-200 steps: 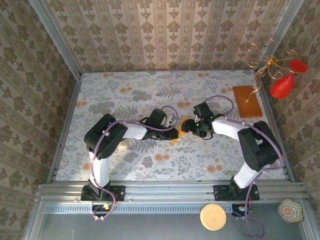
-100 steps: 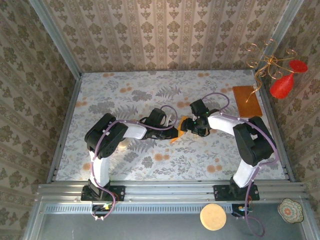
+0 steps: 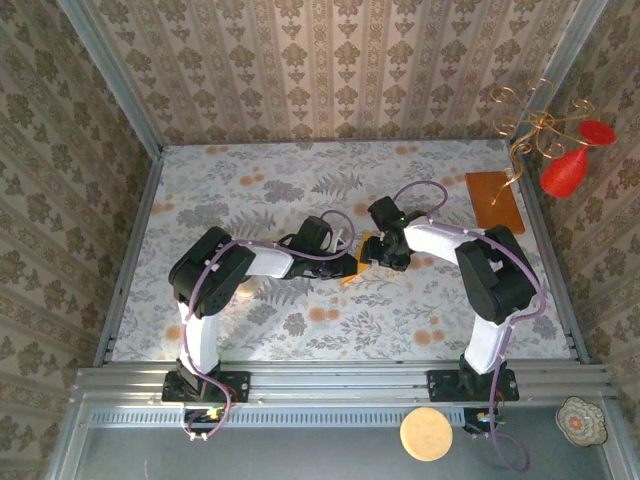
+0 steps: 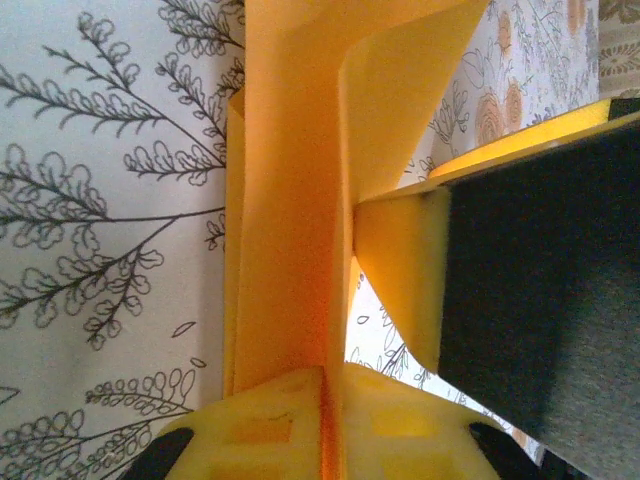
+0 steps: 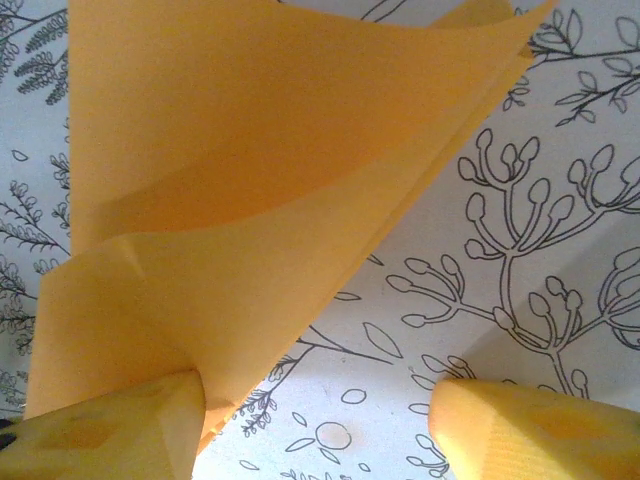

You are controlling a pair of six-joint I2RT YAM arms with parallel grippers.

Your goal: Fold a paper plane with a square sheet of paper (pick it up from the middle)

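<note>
The orange-yellow square sheet of paper [image 3: 347, 278] is folded into a narrow pointed paper plane shape and held just above the middle of the table. In the left wrist view the paper [image 4: 290, 200] stands on edge, its centre crease pinched between the pads of my left gripper [image 4: 335, 410], which is shut on it. One flap spreads to the right. My right gripper [image 3: 385, 252] meets it from the right, and one of its fingers [image 4: 400, 280] touches that flap. In the right wrist view my right gripper [image 5: 320, 430] is open, and the paper [image 5: 250, 200] leans on its left finger [image 5: 110, 435].
A brown-orange board [image 3: 494, 203] lies at the back right. A red ornament on gold wire [image 3: 565, 170] hangs beside it. A tan disc [image 3: 427, 434] and a small patterned dish [image 3: 582, 420] sit on the front rail. Patterned walls close in three sides of the table.
My right gripper has slid left along the paper, closer to the left gripper, and its arm has swung in with it. The left arm has held still.
</note>
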